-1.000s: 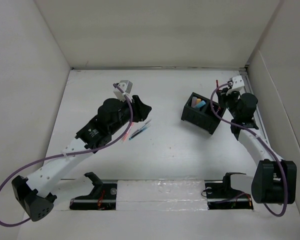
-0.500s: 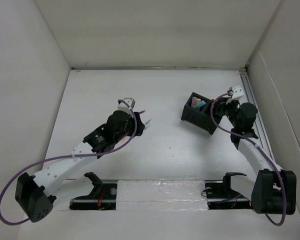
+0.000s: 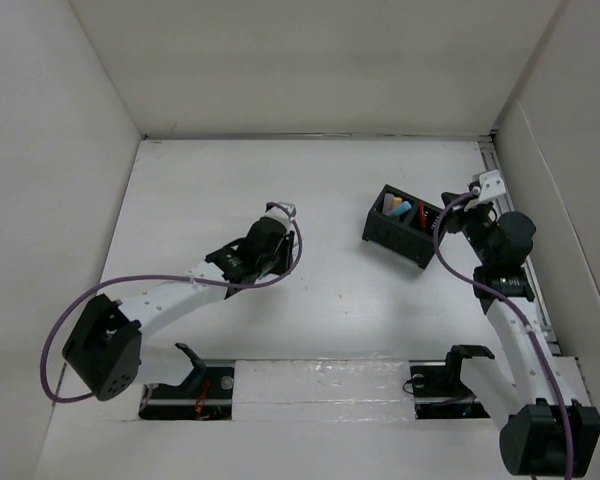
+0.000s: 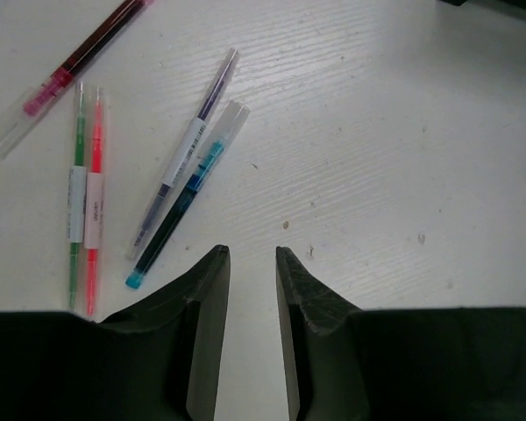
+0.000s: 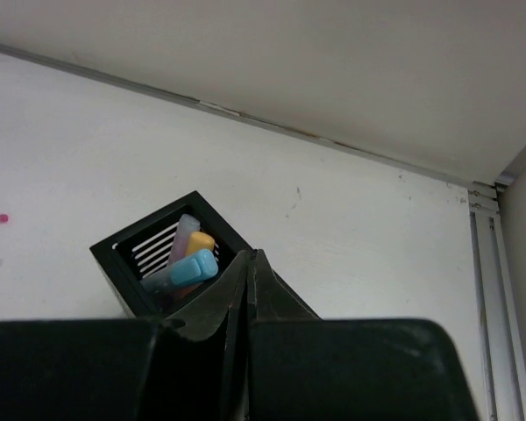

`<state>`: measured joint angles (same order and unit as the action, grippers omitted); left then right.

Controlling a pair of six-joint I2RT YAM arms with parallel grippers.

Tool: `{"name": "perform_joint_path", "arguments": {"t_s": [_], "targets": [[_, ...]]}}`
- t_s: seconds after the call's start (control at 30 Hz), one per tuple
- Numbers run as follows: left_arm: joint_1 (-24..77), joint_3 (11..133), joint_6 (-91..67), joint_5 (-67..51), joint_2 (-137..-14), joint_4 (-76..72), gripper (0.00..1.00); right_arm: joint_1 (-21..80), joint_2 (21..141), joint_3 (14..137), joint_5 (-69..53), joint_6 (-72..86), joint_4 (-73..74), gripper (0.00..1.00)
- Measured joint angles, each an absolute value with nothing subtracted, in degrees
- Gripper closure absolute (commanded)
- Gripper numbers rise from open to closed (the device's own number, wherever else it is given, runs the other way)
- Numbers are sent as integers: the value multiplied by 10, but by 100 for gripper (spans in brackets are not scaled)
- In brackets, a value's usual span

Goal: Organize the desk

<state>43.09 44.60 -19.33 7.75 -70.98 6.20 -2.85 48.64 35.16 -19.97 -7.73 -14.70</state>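
Observation:
Several pens lie loose on the white desk (image 4: 403, 132) in the left wrist view: a dark red one (image 4: 79, 60), a green one (image 4: 76, 189), a pink one (image 4: 95, 189), a purple one (image 4: 189, 147) and a teal one (image 4: 177, 210). My left gripper (image 4: 252, 254) hovers just right of the teal pen, open, with nothing between its fingers. From above, the left arm (image 3: 255, 250) hides the pens. My right gripper (image 5: 252, 256) is shut and empty, at the right end of the black organizer (image 5: 123, 254).
The organizer (image 3: 402, 226) stands at the right of the desk and holds a blue highlighter (image 5: 189, 269), a yellow one (image 5: 200, 241), a purple one (image 5: 186, 230) and a red pen (image 3: 420, 214). White walls (image 3: 310, 60) close in three sides. A metal rail (image 5: 500, 289) runs along the right edge.
The left arm has come down and now covers the pens seen from above. The right arm has pulled back from the organizer; the red pen it carried now stands in the organizer.

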Motion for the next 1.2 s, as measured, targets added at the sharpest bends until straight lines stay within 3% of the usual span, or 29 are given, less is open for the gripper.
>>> {"name": "perform_joint_path", "arguments": {"t_s": [0.6, 0.83, 1.2], "targets": [[427, 523, -161, 80, -911, 15, 77, 5, 410, 336, -202, -77, -48, 98], [419, 544, -153, 79, -946, 15, 71, 8, 412, 336, -202, -78, -44, 98], [414, 582, -127, 81, -986, 10, 73, 8, 423, 336, -203, -79, -44, 99]]}}
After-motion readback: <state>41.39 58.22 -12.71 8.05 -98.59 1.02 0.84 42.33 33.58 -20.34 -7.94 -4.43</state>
